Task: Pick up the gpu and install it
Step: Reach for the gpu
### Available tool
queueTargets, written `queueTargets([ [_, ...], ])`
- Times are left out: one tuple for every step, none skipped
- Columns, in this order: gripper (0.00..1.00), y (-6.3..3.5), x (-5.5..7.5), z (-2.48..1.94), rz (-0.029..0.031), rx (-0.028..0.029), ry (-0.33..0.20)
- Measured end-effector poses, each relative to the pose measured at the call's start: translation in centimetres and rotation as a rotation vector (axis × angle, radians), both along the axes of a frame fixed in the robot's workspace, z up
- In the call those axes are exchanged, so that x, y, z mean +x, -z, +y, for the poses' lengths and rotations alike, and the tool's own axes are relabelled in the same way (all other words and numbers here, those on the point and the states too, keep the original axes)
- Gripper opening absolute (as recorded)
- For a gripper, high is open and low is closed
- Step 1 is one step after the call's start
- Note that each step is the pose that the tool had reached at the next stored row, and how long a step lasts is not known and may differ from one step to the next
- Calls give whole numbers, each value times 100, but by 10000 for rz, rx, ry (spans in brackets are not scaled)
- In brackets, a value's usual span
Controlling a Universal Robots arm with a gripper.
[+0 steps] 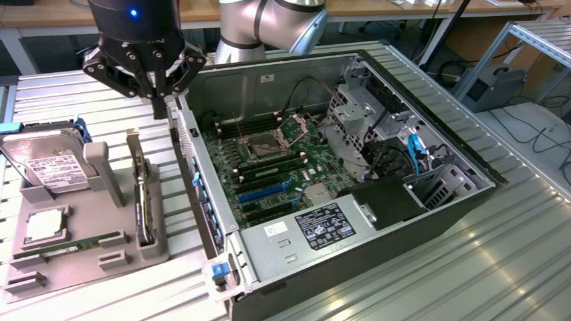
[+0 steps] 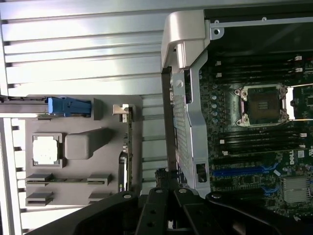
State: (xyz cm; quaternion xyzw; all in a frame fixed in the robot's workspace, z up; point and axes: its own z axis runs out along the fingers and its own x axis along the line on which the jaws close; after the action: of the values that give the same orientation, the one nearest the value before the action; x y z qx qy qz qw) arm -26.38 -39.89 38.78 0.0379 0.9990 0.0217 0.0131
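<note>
The gpu stands on edge in a slot of the grey holder, its silver bracket at the far end. From the wrist view it appears edge-on as a thin card. My gripper hangs shut and holds nothing, above the gap between the holder and the rear wall of the open computer case, a little past the gpu's bracket end. Its black fingers meet in the wrist view. The motherboard lies exposed, with blue expansion slots.
A silver hard drive leans in the holder on the exterior view's left. A processor and a green memory stick lie beside it. A power supply lies along the case's near side, and drive cages fill the other end.
</note>
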Motion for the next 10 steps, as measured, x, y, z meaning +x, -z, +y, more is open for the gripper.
queueTargets([
  [11,0,-4,0,1,-1,0],
  [11,0,-9,0,1,-1,1],
  [11,1,-16,0,1,-1,0],
  [11,2,-20,0,0,0,1],
  [11,2,-24,0,1,-1,0],
  [11,2,-28,0,0,-1,0],
  [11,2,-31,0,1,-1,0],
  [11,3,-35,0,1,-1,0],
  [11,3,-38,0,0,-1,0],
  [11,3,-41,0,1,-1,0],
])
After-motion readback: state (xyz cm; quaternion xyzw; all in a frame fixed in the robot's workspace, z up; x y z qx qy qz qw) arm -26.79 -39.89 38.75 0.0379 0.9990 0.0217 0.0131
